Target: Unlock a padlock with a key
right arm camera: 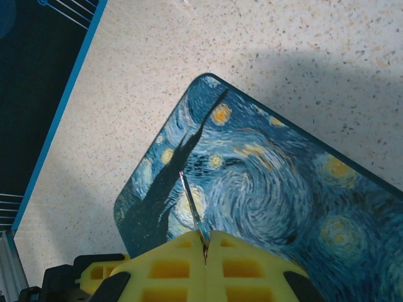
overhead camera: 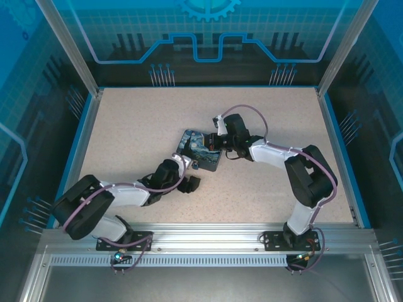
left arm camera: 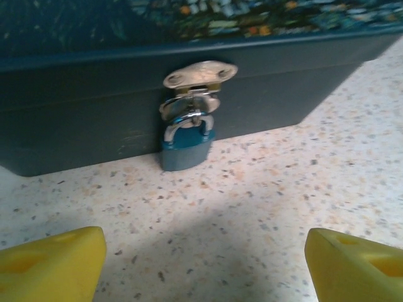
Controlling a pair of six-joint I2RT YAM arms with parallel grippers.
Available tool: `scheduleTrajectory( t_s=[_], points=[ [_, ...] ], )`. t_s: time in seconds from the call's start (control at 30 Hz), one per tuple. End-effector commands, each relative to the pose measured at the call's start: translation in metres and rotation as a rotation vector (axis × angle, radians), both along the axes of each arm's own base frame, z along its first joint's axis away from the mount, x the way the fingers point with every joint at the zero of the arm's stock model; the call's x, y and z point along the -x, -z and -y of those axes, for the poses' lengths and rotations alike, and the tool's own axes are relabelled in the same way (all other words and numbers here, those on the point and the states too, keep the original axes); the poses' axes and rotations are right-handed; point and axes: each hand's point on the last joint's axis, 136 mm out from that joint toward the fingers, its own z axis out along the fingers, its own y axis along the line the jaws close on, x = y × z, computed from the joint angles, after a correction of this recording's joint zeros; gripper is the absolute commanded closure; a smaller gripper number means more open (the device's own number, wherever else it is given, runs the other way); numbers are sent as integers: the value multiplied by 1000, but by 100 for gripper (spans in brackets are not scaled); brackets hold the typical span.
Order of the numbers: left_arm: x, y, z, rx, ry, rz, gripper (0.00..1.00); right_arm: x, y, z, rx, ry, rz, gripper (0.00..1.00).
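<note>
The teal-blue padlock (left arm camera: 187, 153), its silvery shackle through the starry box's (left arm camera: 94, 119) hasp (left arm camera: 199, 75), faced the left gripper (left arm camera: 201, 270), fingers (left arm camera: 50, 264) parted, while the right gripper (right arm camera: 204, 244) clamped the thin key (right arm camera: 191, 209).

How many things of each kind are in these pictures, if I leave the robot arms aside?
Painted box: 1
Padlock: 1, hanging on the box's latch
Key: 1, pinched in the right gripper
Total: 3
</note>
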Motion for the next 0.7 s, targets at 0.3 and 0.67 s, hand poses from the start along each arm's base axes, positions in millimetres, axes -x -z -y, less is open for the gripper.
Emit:
scheduleTrajectory(
  t_s=[0.3,0.67],
  points=[
    [-20,-12,28,166,52,25,24,2,14,-5,22,-3,-26,100],
    [-34,-4,28,215,55,-17,21,4,24,0,80,5,-59,100]
  ],
)
